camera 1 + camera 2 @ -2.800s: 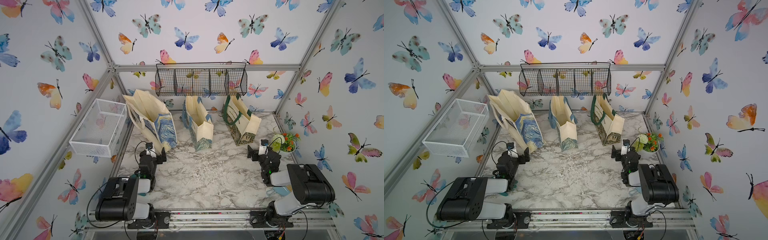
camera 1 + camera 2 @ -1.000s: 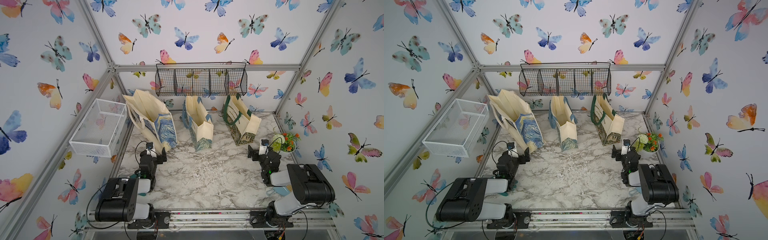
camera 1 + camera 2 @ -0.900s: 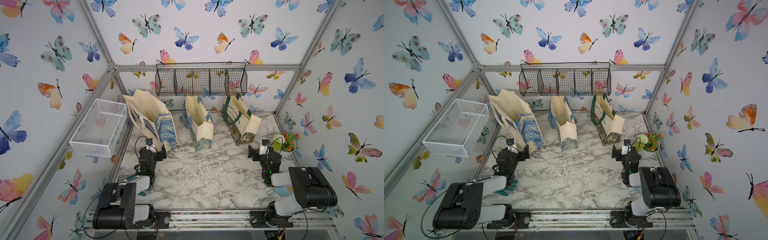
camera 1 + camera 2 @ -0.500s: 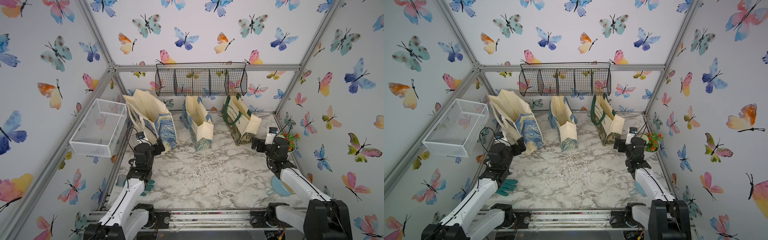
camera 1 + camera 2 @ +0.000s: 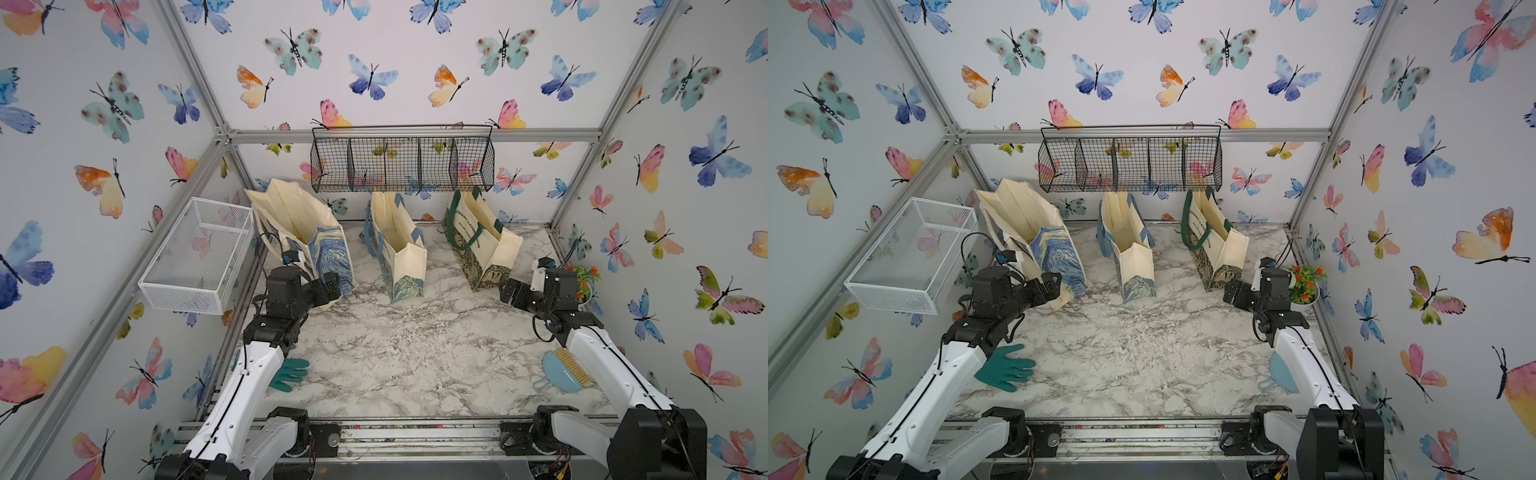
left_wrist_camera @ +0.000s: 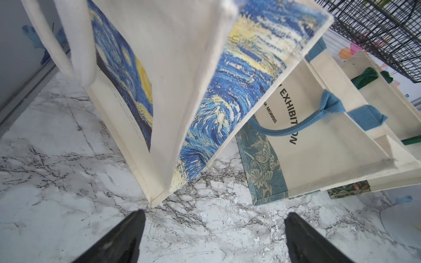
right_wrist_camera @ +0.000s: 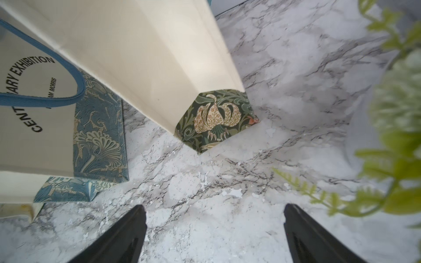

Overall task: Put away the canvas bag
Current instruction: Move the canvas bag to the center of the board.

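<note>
Three canvas bags stand upright in a row at the back of the marble table: a starry-night print bag [image 5: 328,253] [image 6: 205,91], a blue-handled bag [image 5: 405,257] [image 7: 34,113], and a green-handled bag [image 5: 486,249] [image 7: 159,57]. My left gripper [image 5: 330,286] [image 6: 214,218] hovers open just in front of the starry bag's near bottom corner, touching nothing. Open as well, my right gripper [image 5: 509,291] [image 7: 214,216] is a little short of the green-handled bag's floral corner. Only bare marble lies between each pair of fingers.
A black wire basket [image 5: 403,160] hangs on the back wall above the bags. A white wire basket [image 5: 199,257] is mounted on the left wall. A green glove [image 5: 289,374] lies front left, a blue brush [image 5: 563,372] front right, and a flower pot [image 5: 584,282] beside my right gripper.
Both arms have unfolded from their low rest pose and mostly lifted their grippers and tilted them up, the left higher than the right, with little level movement. Both grippers stay open; the bags have not moved.
</note>
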